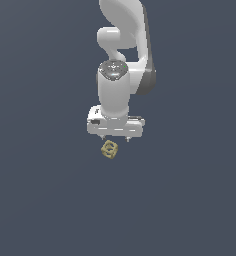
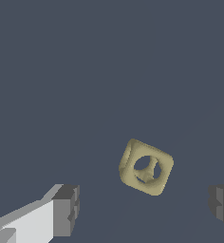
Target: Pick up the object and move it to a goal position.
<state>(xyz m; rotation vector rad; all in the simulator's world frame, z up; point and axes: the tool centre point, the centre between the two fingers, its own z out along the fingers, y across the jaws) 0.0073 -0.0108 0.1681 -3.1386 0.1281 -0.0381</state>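
**A:** One thing only to look at, the object [image 1: 109, 149]. Where does it sit relative to the jaws [image 1: 115, 137]?

**B:** Just below them, apart from both fingers [image 2: 66, 210], tilted on a corner. Jaws spread wide, gripping nothing. In the wrist view one finger is cut off at the frame edge. Whether the object touches the tabletop [image 1: 45, 200], can't tell. No readable writing anywhere.

A plain, dark slate-blue surface [image 1: 45, 200] fills the exterior view from edge to edge, uniform in tone, with no markings, seams or other things on it. The wrist view shows the same flat blue-grey ground across its upper half and centre.
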